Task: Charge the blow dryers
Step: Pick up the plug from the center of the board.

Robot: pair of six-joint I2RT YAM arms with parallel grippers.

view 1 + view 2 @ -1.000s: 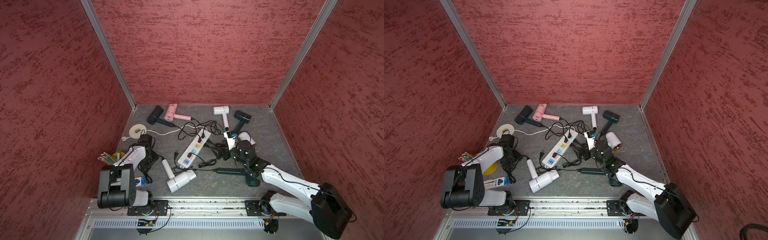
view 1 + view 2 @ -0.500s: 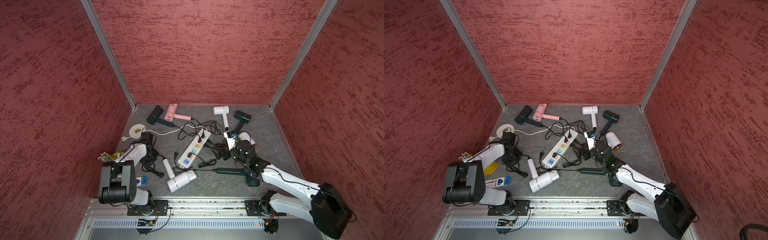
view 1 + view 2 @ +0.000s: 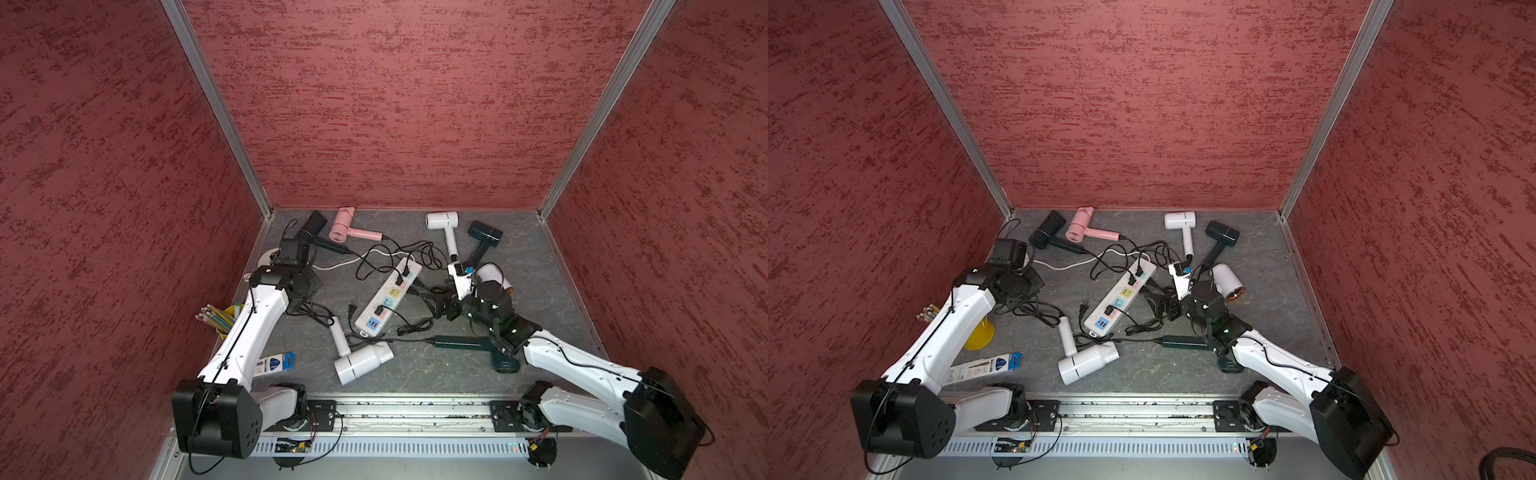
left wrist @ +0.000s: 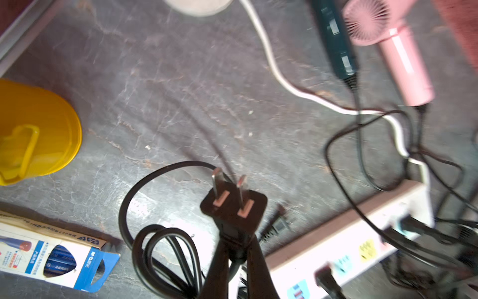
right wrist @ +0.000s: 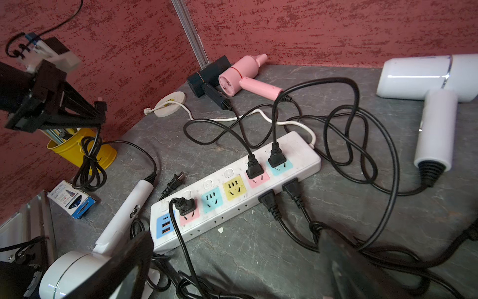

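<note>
Blow dryers lie around the power strip, some plugged in. The left gripper, near the strip, is clenched on a loose plug; the right gripper stands released just beside the strip. Next, probably: carry the plug to the free yellow socket, prongs down.

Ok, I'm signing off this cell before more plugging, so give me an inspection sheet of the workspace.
Surface: grey marbled table, crowded.
Job's things: pink dryer, near white dryer and others lie flat.
Clutter: yellow pencil cup, blue-white box.
Grippers: left gripper shut on black plug; right gripper open, holding nothing.
Cables: black cords tangled around power strip; three of its top sockets hold plugs.
Surroundings: red textured walls on three sides.
</note>
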